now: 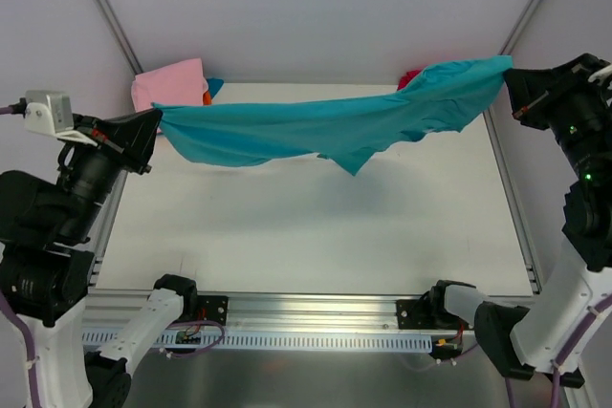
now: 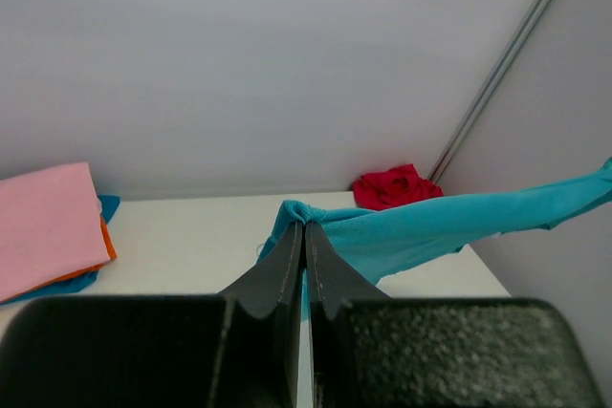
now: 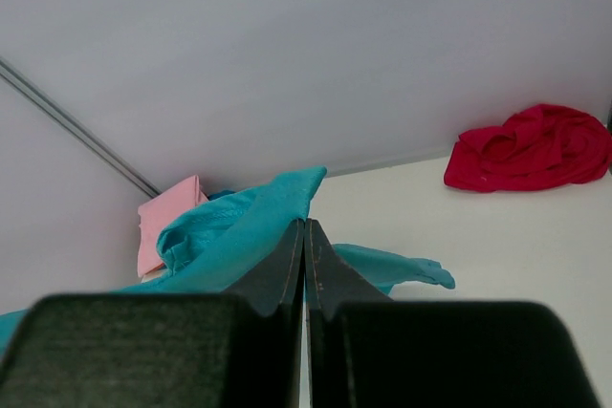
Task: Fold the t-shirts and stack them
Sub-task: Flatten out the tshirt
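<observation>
Above the white table (image 1: 306, 236): I hold the teal soft-cloth t-shirt (image 1: 316, 126) stretched in the air.
Long axis: left to right over the table's far half, sagging midway.
Left gripper (image 1: 158, 124): jaws clamped on its left end.
Right gripper (image 1: 510, 78): jaws clamped on its right end, slightly farther back.
Look: rumpled, unfolded, one corner drooping.
Next, I judge: lower both ends evenly.

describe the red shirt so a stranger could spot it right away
On the white table, look to the far right corner. The red t-shirt lies there alone in a crumpled heap, unlike the pink t-shirt folded flat at the far left.
</observation>
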